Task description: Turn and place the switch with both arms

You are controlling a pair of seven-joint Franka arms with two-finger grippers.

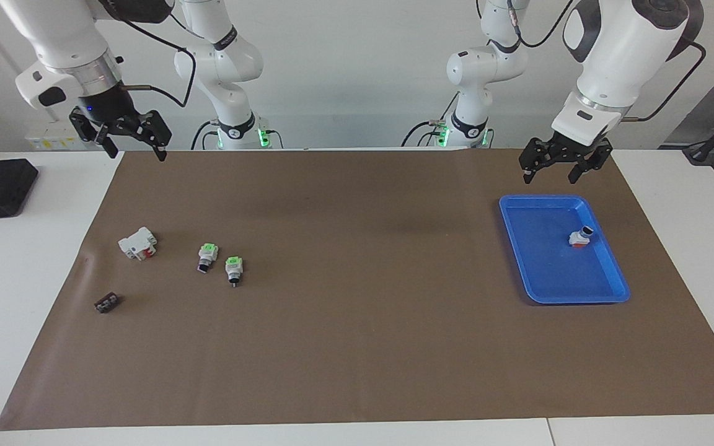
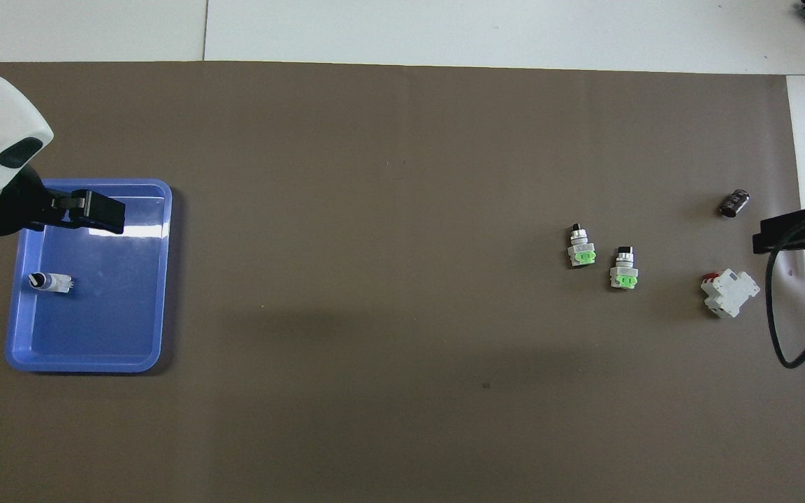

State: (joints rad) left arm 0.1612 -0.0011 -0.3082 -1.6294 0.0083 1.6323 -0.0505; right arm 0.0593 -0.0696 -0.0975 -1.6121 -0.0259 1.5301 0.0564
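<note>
So the layout here pretty much explains itself: one switch [image 1: 581, 237] is already lying in the blue tray [image 1: 537, 272] at the left arm's end of the table, on its side with the red part down and the black knob pointing up toward the robots, which looks to me like the "turned" pose the job wants. The other two switches [image 1: 207, 256] [image 1: 233, 270] sit side by side on the brown mat [image 1: 357, 347] toward the right arm's end, green faces up, knobs pointing away from the robots, so they haven't been flipped yet. My guess is that's why it takes two arms: the right one is closest to the pile, picks one up, and hands it across so it ends up turned over on the tray side. Right now neither arm is doing anything with them. The left gripper [image 1: 558, 167] hangs high over the tray, toward the side away from the robots, fingers spread wide and nothing in them. The right gripper [image 1: 126, 139] is up over the middle of the mat's edge at its own end, also wide open and empty, well apart from the switches. Nearby, there's a white block with a red part [image 1: 137, 243] and a small dark piece [image 1: 106, 303], both of which look like distractors to leave alone. I'd bet the right gripper goes for the nearer green switch next.
</note>
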